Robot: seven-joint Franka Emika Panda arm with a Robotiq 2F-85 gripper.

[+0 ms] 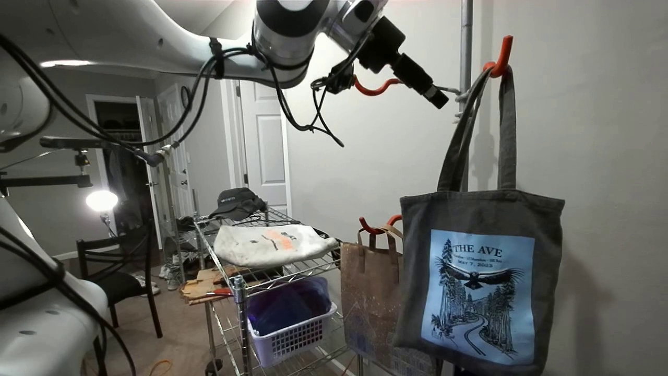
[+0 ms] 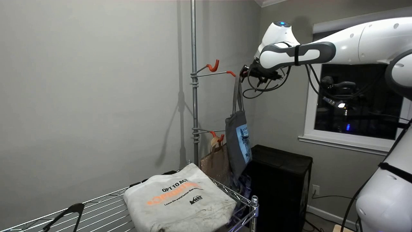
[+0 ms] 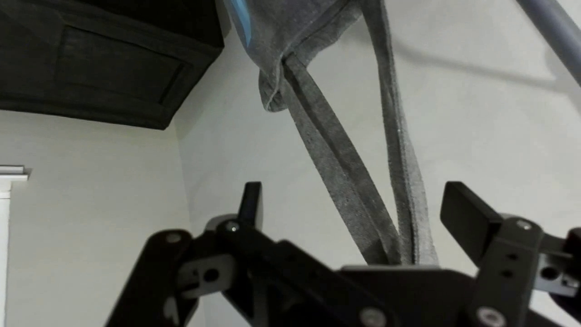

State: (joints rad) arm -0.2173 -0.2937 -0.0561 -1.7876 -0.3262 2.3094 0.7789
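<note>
The pincer (image 3: pixel 356 202) stands wide, its jaws well apart. In the wrist view, the straps (image 3: pixel 342 168) of the grey tote (image 1: pixel 480 282) show between the jaws and run out of sight behind the pincer's base. An exterior view shows a gap between the pincer's tips and the straps, which are near.

The tote hangs by its straps from an orange hook (image 1: pixel 503 55) high on the pole (image 2: pixel 194 106). Its pale blue panel (image 1: pixel 477 295) reads "THE AVE" above a bird, trees and a winding road. Another upper hook (image 2: pixel 214 66) sticks out from the same pole.

Lower down, a brown bag (image 1: pixel 365 292) hangs from orange hooks of its own, partly hidden by the tote. A white bag (image 2: pixel 180 199) lies on the top shelf of a wire rack (image 1: pixel 241 313), with a black cap (image 1: pixel 237 203) farther along and a basket (image 1: pixel 289 339) below. A black cabinet (image 2: pixel 280 180) stands beyond the tote, near the window (image 2: pixel 354 96).
</note>
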